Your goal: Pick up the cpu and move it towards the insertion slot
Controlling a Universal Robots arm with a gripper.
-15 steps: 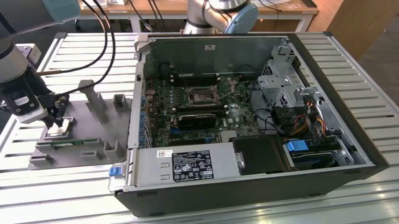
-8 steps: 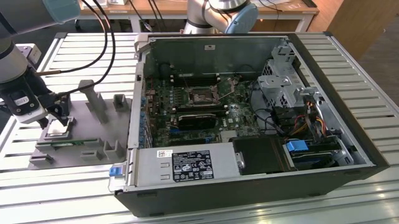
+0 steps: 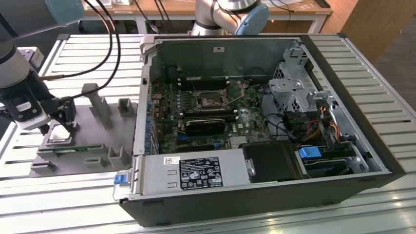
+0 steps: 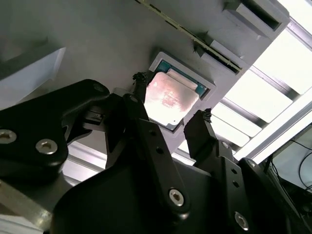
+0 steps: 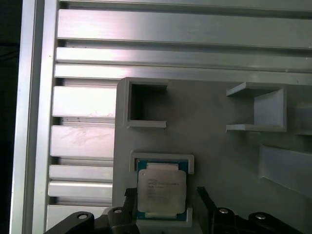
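Note:
The cpu (image 3: pixel 60 132) is a flat square chip with a silvery top. It lies in a square recess of the grey plastic fixture (image 3: pixel 97 141) at the exterior view's left. My gripper (image 3: pixel 57 123) hangs directly over it, open. In both wrist views the cpu (image 5: pixel 162 190) (image 4: pixel 168 100) sits flat between the two black fingertips (image 5: pixel 129 196), with a small gap on each side. The insertion slot (image 3: pixel 209 101), a metal-framed square socket, is on the motherboard inside the open computer case, well off toward the exterior view's right.
The open computer case (image 3: pixel 325 48) has raised walls around the motherboard. A black rectangular module (image 3: pixel 206 127) lies just below the socket. Upright grey blocks (image 3: pixel 99 105) stand on the fixture beside my gripper. Everything rests on a slatted aluminium table (image 3: pixel 377 73). Another arm's base (image 3: pixel 227 17) stands behind.

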